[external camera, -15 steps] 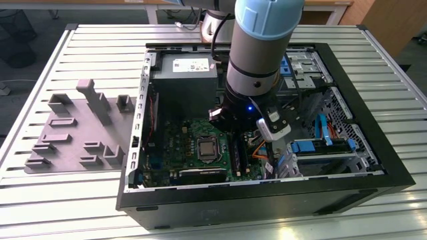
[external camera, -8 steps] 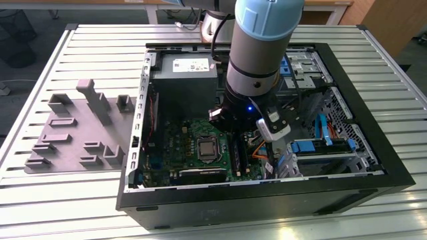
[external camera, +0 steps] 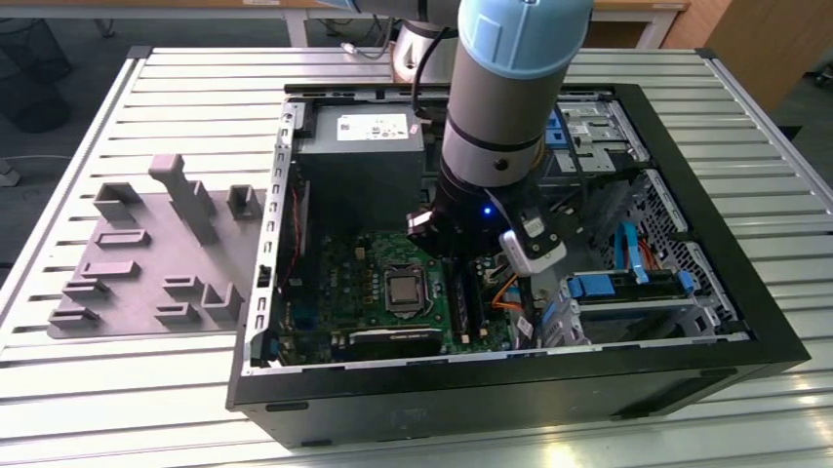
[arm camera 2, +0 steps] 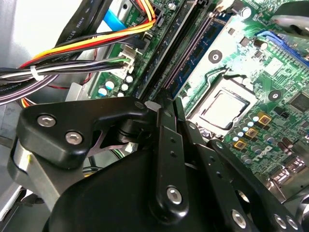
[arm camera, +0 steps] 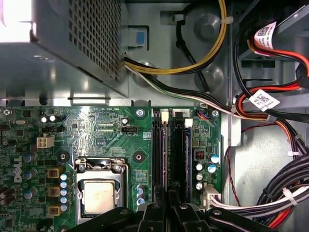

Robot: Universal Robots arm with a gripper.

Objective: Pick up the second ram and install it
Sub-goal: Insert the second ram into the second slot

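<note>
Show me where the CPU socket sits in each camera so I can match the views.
Exterior view: the CPU socket is mid-motherboard, on the exterior view's left of the arm.
Second wrist view: the socket lies just past the hand.
First wrist view: the socket lies next to the hand.
Shared landmark: the long black memory slots alongside it.

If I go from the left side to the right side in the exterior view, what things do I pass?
Grey holder block on the slatted table → silver power supply box → green motherboard → robot arm → bright blue drive brackets → black case wall.
</note>
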